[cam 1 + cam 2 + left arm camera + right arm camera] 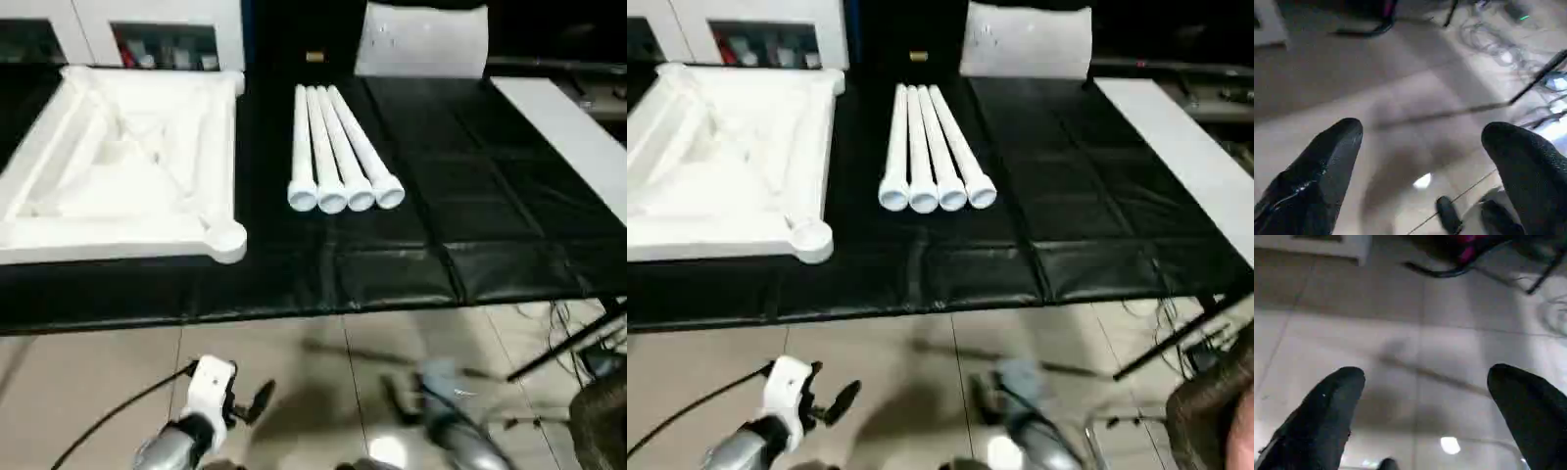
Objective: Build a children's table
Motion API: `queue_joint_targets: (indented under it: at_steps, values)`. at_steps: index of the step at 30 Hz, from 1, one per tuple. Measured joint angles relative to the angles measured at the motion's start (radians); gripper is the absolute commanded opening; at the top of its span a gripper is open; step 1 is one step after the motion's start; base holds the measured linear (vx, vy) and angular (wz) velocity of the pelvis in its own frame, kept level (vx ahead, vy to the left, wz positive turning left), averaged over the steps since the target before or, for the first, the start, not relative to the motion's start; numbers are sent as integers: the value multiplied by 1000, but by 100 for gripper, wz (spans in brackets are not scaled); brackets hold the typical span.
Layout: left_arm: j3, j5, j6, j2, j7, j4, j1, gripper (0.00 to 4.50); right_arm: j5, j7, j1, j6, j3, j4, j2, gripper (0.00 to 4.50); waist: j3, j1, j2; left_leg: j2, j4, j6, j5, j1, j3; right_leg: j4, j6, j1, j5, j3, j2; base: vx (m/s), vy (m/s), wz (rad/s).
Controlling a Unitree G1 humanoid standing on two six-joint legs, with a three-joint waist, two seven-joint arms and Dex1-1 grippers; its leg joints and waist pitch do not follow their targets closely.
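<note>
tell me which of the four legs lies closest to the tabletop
The leftmost leg of the row; it lies nearest the tabletop, with the other three legs on its far side.

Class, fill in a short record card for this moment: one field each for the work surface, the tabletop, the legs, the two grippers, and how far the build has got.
Surface: black padded mat
Tabletop: white plastic square tabletop, ribbed underside up, on the mat's left part
Legs: four white tapered tubular legs, lying side by side, right of the tabletop
Left gripper: open, empty, over the tiled floor
Right gripper: open, empty, over the floor
Progress: no leg fitted yet
</note>
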Motion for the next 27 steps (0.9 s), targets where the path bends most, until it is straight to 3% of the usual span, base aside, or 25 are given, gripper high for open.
queue_joint_targets:
  at_steps: [2, 4, 8, 10, 12, 17, 20, 21, 23, 25, 27]
  values:
    - [-21, -15, 27, 30, -30, -83, 55, 446, 19, 26, 49, 17, -20, -79, -20, 450, 7, -2, -1, 0, -3, 0, 0, -1, 0, 0, 2, -2, -1, 1, 1, 0, 0, 0]
    - [-41, -28, 65, 59, -61, -173, 94, 446, 44, 67, 109, 84, -21, -211, -22, 450, 10, -2, -2, 1, -5, 0, 0, -5, 0, 0, 4, -6, -2, 2, 3, 0, 0, 0]
    - [-52, -54, 108, 104, -90, -331, 184, 446, 89, 102, 212, 162, 15, -446, -5, 450, 14, -2, -6, 7, -8, -3, -1, -7, 0, -1, 6, -11, -3, 6, 12, 0, 0, 0]
    - [-33, -74, 113, 118, -95, -417, 240, 446, 149, 112, 279, 189, 36, -598, -14, 450, 16, 0, -8, 10, -8, -4, -1, -8, 1, -2, 6, -15, -4, 6, 15, 0, 0, 0]
    - [-13, -80, 99, 122, -103, -433, 258, 446, 180, 134, 324, 190, 67, -714, -46, 450, 17, -1, -11, 12, -9, -6, -3, -7, 2, -2, 7, -15, -5, 6, 16, 0, 0, 0]
    - [-22, -116, 42, 128, -135, -439, 308, 446, 236, 180, 421, 273, 78, -982, -67, 450, 18, 0, -20, 12, -9, -11, -5, -4, 2, -1, 11, -14, -8, 7, 16, 0, 0, 0]
    - [-28, -167, 119, 176, -145, -669, 423, 446, 256, 176, 464, 325, 73, -1114, -88, 450, 22, 0, -33, 13, -10, -12, -6, -3, 2, 0, 10, -14, -9, 7, 17, 0, 0, 0]
    - [-24, -191, 143, 186, -146, -765, 453, 446, 257, 164, 473, 336, 63, -1170, -98, 450, 24, 1, -36, 13, -10, -12, -6, -2, 2, -1, 10, -11, -9, 7, 17, 0, 0, 0]
    - [-22, -204, 179, 187, -138, -841, 454, 446, 246, 134, 452, 345, 48, -1217, -103, 450, 24, 3, -37, 12, -9, -12, -6, 0, 4, -1, 10, -11, -8, 9, 17, 0, 0, 0]
    - [-15, -224, 227, 180, -102, -917, 434, 446, 187, 90, 402, 357, 39, -1247, -103, 450, 23, 2, -39, 12, -6, -13, -6, 1, 4, 1, 11, -9, -6, 10, 17, 0, 0, 0]
    - [0, -244, 303, 148, -23, -1023, 327, 446, 130, 36, 290, 408, -1, -1302, -103, 450, 21, 2, -38, 12, -3, -16, -3, 3, 3, 2, 10, -8, -1, 10, 17, 0, 0, 0]
